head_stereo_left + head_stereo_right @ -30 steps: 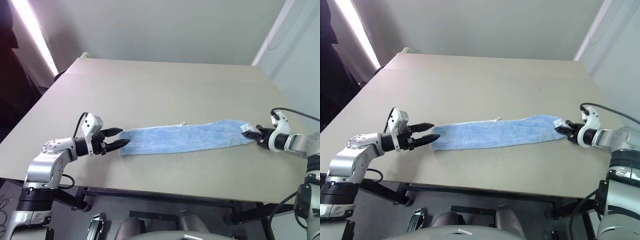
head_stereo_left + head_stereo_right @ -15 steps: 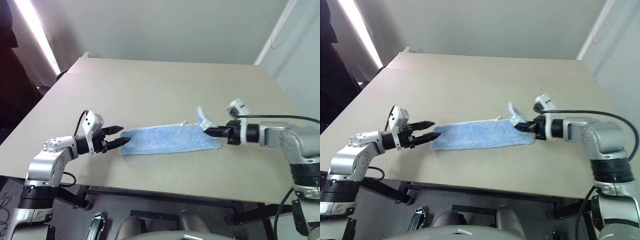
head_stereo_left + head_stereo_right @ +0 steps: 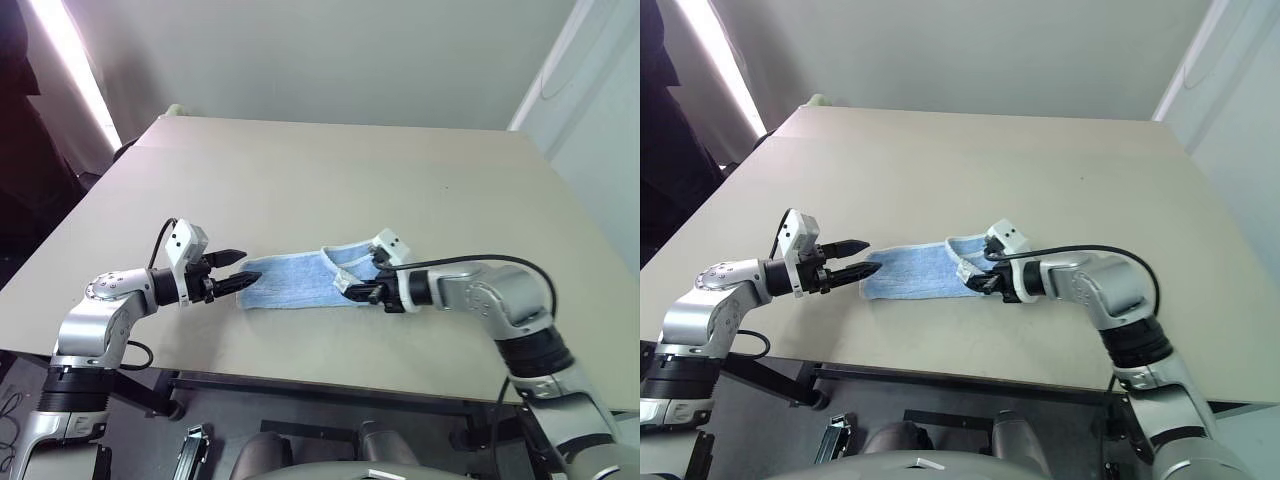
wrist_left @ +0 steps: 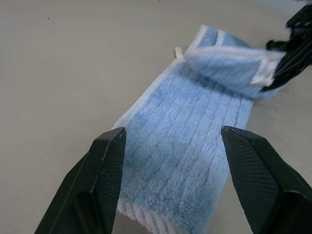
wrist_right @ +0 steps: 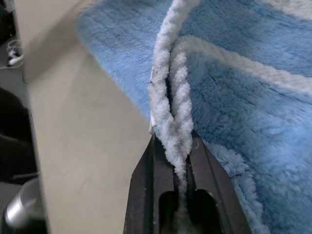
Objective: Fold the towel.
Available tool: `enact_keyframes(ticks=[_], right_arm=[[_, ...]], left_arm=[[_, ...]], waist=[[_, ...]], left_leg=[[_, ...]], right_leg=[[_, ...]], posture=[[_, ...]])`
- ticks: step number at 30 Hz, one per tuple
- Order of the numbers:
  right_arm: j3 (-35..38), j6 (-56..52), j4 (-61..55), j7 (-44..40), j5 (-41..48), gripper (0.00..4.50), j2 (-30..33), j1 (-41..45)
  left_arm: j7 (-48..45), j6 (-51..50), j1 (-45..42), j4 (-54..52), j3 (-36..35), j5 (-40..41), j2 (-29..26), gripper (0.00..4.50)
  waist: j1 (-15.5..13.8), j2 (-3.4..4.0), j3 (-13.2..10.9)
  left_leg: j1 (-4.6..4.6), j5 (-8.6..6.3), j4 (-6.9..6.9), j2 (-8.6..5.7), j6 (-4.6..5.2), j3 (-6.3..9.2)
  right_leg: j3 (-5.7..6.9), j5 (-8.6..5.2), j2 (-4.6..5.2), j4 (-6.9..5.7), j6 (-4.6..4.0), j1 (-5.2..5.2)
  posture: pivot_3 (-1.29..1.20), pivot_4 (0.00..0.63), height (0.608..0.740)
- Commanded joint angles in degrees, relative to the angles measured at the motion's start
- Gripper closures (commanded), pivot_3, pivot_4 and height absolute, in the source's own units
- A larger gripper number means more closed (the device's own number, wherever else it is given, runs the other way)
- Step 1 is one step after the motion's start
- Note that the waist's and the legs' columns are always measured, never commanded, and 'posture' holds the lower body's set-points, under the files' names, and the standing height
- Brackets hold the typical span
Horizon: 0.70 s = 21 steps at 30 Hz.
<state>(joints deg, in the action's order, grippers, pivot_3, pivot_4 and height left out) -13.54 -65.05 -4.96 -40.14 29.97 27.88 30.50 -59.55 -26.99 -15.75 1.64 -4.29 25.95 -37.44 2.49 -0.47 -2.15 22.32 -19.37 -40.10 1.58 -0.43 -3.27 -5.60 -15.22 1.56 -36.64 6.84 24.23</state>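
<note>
The light-blue towel (image 3: 290, 281) lies on the tan table (image 3: 350, 170) near its front edge. Its right end is lifted and doubled back over the rest. My right gripper (image 3: 356, 291) is shut on that end's whitish hem (image 5: 171, 97), with two hem layers pinched between the fingers (image 5: 146, 185). It holds the flap just above the middle of the towel. My left gripper (image 3: 249, 268) stands open at the towel's left end (image 4: 161, 195). Its two fingers (image 4: 105, 180) straddle that end without gripping it.
The table reaches far back and out to both sides. Its front edge (image 3: 330, 385) runs just below the towel. A wall stands behind, and a bright strip of light (image 3: 70, 70) runs at the far left.
My right gripper has carried the towel's right end far to the left, doubling it over the lying part. The left gripper has stayed open at the left end.
</note>
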Motion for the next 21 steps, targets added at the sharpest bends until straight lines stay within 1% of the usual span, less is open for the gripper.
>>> enact_keyframes(ticks=[1, 7, 11, 13, 15, 19, 21], right_arm=[[-0.6, 2.51, 1.02, 0.44, -1.98, 4.46, -0.91, 1.62], [0.06, 3.46, 4.26, 1.14, -3.23, 4.46, -3.81, 2.63], [1.0, 3.18, 5.63, 1.33, -2.86, 3.44, -5.54, 4.16], [1.38, 3.46, 5.25, 0.66, -2.36, 2.76, -5.81, 4.34], [4.53, 4.75, 3.89, -0.49, 0.11, 2.1, -6.55, 3.83], [10.13, 7.62, 1.45, -3.51, 3.95, 2.1, -5.9, 2.8], [12.86, 10.87, 1.94, -4.52, 4.74, 2.1, -5.89, 2.55]], left_arm=[[-0.05, 0.42, -0.51, -0.97, -0.23, 0.16, -0.21, 1.22], [-0.08, -0.35, 0.17, -1.73, -0.3, 0.64, -0.31, 1.22], [0.06, -0.75, 0.46, -1.91, -0.65, 0.98, -0.4, 1.22], [0.07, -0.84, 0.66, -2.08, -0.71, 1.04, -0.45, 1.22], [0.4, -1.39, 0.75, -2.08, -1.21, 1.49, -0.43, 1.22], [1.15, -3.14, 1.09, -1.95, -2.4, 2.84, -0.68, 1.22], [1.61, -3.99, 1.6, -1.82, -3.04, 3.08, -1.0, 1.22]], waist=[[-0.07, -0.02, 0.01], [0.18, -0.04, 0.02], [0.26, -0.03, 0.02], [0.26, -0.03, 0.02], [0.25, -0.04, 0.02], [0.09, -0.04, 0.02], [0.14, -0.05, 0.03]], left_leg=[[0.0, 0.01, -0.01, -0.02, -0.01, 0.02], [-0.04, 0.1, -0.03, -0.04, -0.15, 0.02], [-0.13, 0.19, -0.04, -0.03, -0.28, 0.06], [-0.14, 0.21, -0.05, -0.02, -0.3, 0.07], [-0.14, 0.21, -0.05, -0.03, -0.3, 0.07], [-0.1, 0.21, -0.05, -0.03, -0.29, 0.11], [-0.1, 0.21, -0.05, -0.03, -0.29, 0.11]], right_leg=[[0.0, 0.0, 0.01, -0.03, 0.0, 0.0], [-0.01, -0.01, -0.02, -0.34, -0.03, 0.1], [-0.01, 0.0, -0.07, -0.53, -0.09, 0.11], [-0.01, 0.01, -0.08, -0.57, -0.1, 0.1], [-0.01, 0.02, -0.08, -0.56, -0.1, 0.1], [0.0, 0.02, -0.07, -0.54, -0.1, 0.1], [0.01, 0.02, -0.06, -0.54, -0.1, 0.1]], posture=[[0.0, 0.0, 0.716], [0.0, 0.0, 0.716], [0.0, 0.0, 0.716], [0.0, 0.0, 0.716], [0.0, 0.0, 0.716], [0.0, 0.0, 0.716], [0.0, 0.0, 0.716]])
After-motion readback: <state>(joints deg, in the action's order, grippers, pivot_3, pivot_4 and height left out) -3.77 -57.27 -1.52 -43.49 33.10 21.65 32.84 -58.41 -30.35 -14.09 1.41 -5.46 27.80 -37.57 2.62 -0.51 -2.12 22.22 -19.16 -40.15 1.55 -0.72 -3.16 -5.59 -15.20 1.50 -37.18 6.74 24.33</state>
